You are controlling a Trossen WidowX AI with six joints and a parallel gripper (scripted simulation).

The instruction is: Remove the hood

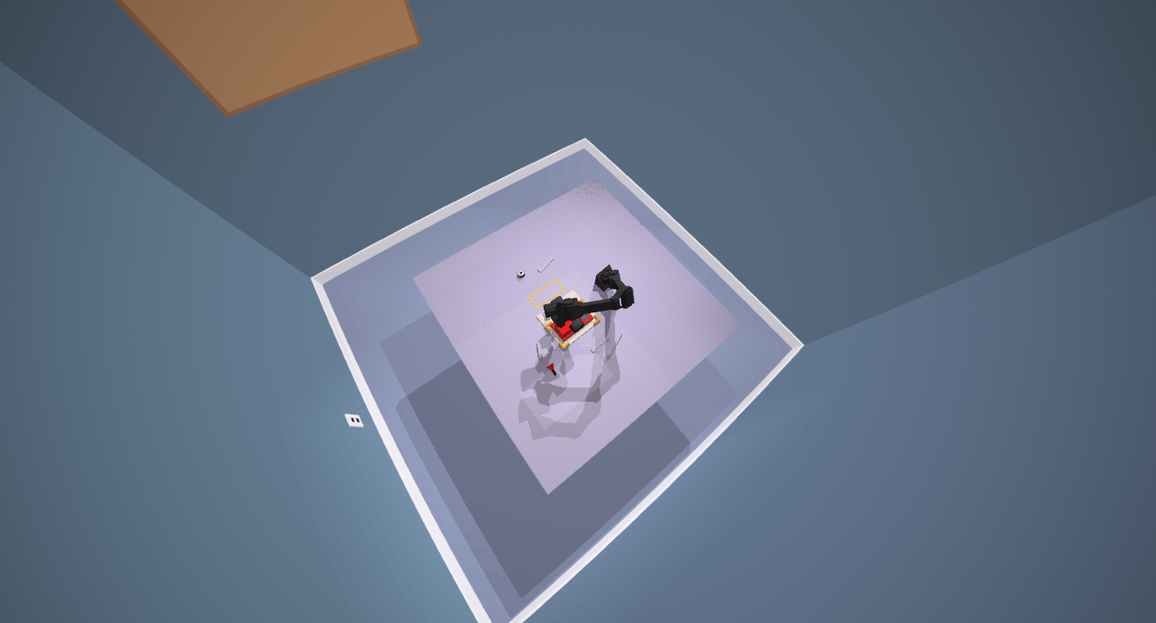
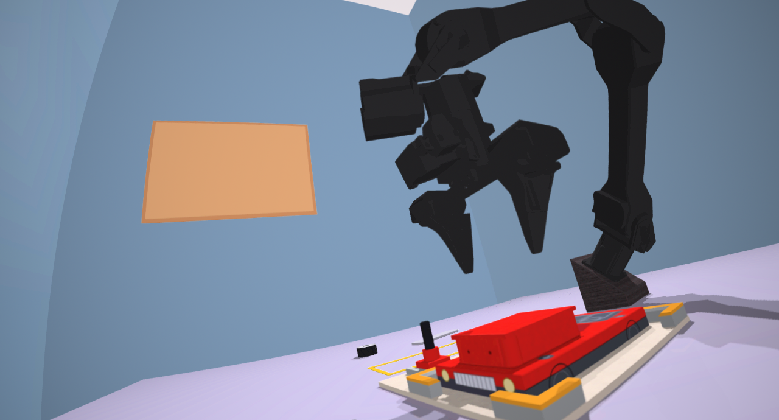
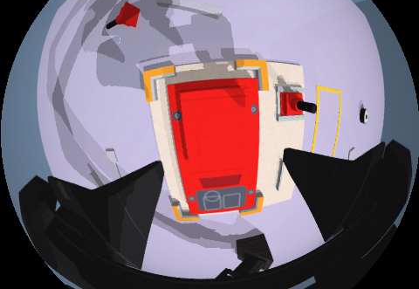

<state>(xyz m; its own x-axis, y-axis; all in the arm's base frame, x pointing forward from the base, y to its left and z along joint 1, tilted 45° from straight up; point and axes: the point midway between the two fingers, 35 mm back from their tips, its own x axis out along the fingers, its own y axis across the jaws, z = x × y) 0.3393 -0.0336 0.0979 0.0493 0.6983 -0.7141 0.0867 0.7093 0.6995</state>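
The open gripper (image 2: 502,262) (image 3: 225,162) partly hid the car (image 1: 567,334) (image 2: 544,357) (image 3: 214,149) in the top view. Below it, the hood (image 2: 514,336) (image 3: 214,127) looked red and boxy.

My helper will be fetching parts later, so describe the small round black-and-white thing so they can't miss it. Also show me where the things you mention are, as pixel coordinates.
Find the red toy car (image 1: 571,332) (image 2: 517,330) (image 3: 218,141), then the yellow outline (image 1: 546,281) (image 2: 379,372) (image 3: 328,89) beside its board. Just beyond lies a squat disc (image 1: 520,274) (image 2: 366,350) (image 3: 364,116), black-sided; the nearby pale strip is long.
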